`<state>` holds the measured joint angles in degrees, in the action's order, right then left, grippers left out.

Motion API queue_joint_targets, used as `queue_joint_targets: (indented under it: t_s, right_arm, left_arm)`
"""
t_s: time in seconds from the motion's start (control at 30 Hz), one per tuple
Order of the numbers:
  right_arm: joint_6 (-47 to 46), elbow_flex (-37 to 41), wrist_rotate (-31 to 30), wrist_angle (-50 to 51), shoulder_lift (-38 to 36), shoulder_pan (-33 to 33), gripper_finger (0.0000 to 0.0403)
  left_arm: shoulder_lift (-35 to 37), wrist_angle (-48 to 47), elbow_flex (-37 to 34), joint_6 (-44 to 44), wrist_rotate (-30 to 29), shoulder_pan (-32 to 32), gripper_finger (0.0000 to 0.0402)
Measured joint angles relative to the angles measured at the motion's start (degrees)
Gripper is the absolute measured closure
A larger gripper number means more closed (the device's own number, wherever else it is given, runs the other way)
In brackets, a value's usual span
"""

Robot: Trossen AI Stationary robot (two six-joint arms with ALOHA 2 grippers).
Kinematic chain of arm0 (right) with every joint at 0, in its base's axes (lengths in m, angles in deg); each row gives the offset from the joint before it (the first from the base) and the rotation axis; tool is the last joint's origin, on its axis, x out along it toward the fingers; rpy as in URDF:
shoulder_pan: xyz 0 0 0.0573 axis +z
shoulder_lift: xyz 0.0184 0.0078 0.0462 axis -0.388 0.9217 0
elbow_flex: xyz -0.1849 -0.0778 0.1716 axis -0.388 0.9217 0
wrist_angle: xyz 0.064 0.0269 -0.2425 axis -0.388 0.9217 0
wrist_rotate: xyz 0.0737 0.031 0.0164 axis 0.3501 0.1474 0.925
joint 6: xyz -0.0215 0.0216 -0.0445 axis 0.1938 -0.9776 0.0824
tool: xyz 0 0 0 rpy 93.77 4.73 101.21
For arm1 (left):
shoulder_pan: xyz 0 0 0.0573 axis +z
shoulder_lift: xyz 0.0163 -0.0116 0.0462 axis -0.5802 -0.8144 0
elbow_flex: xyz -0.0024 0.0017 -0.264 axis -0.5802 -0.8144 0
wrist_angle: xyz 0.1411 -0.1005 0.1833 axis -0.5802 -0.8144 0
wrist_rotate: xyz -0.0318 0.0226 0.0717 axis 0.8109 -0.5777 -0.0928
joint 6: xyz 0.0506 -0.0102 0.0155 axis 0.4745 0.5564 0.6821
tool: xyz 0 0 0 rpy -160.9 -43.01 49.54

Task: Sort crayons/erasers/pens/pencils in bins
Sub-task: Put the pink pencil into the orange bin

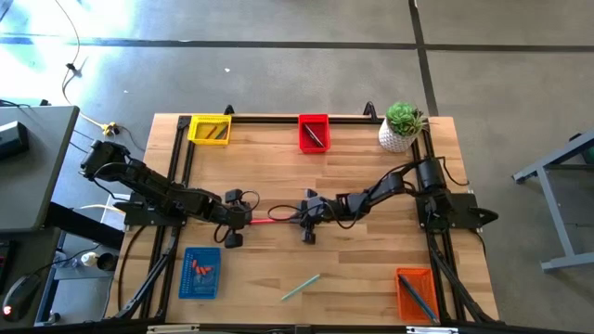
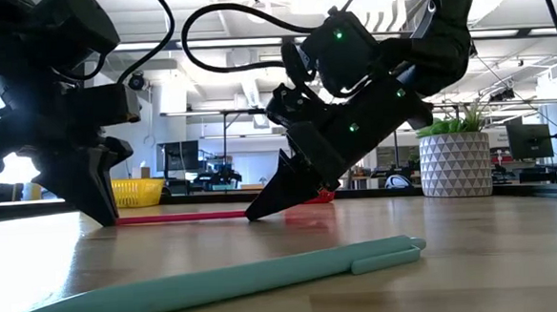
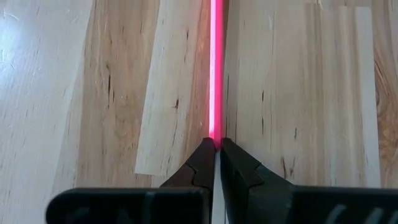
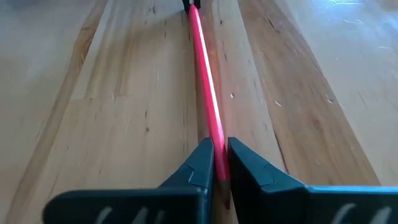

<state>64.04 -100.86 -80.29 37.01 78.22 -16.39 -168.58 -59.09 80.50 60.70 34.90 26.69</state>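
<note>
Red and thin, the pencil [image 1: 272, 218] lay mid-tabletop [image 1: 278, 176], clamped at opposite ends by the left pincer [image 1: 243, 219] and the right pincer [image 1: 304, 217]. With both clenched on it, any pull apart could snap it or tear it loose, well short of any bin [image 1: 314, 133].

Four bins: yellow [image 1: 209, 129], red [image 1: 314, 133], blue [image 1: 200, 273], orange [image 1: 418, 293]. One red pencil [image 1: 275, 215] mid-table. One teal pen [image 1: 301, 287] near front edge. One plant pot [image 1: 402, 127]. Two arms, two grippers: left [image 1: 249, 217], right [image 1: 302, 216]. Items inside bins too small to count.
</note>
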Motion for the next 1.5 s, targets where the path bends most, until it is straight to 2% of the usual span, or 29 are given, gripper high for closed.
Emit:
queue_joint_targets:
  t_s: [0.17, 0.47, 0.63, 0.8, 0.97, 1.07, 1.27, 1.5]
  right_arm:
    - [-1.5, 0.0, 0.3, 0.0, 0.0, 0.0, 0.0384]
    - [-2.8, 0.0, -1.0, 0.1, -0.1, 0.5, 0.0385]
    - [-3.4, 0.2, -3.2, 3.4, -2.3, 2.0, 0.0386]
    - [-8.7, 0.3, -5.8, 12.5, -7.1, 4.4, 0.0386]
    - [-19.4, -1.2, -9.8, 28.9, -15.1, 9.2, 0.0386]
    - [-26.1, -5.8, -12.3, 42.5, -19.4, 13.9, 0.0386]
    - [-47.2, -22.1, -14.7, 75.3, -21.5, 24.6, 0.0386]
    - [-72.7, -42.1, -7.8, 104.6, -18.2, 35.8, 0.0386]
  left_arm:
    - [0.6, -1.4, 1.0, 0.5, 0.5, 0.0, 0.0369]
    - [7.2, -13.0, 6.8, 0.2, -1.1, -0.7, 0.0288]
    - [13.4, -12.8, 6.9, -3.0, -9.4, -4.9, 0.0273]
    - [18.1, -7.8, 6.8, -7.9, -24.6, -13.2, 0.0282]
    - [17.9, 3.0, 6.8, -8.7, -39.8, -21.6, 0.0294]
    - [15.8, 8.9, 6.8, -7.0, -45.1, -24.8, 0.0300]
    - [9.8, 15.3, 6.8, -6.4, -47.8, -26.8, 0.0309]
    - [2.4, 19.4, 6.8, -7.8, -51.7, -25.6, 0.0315]
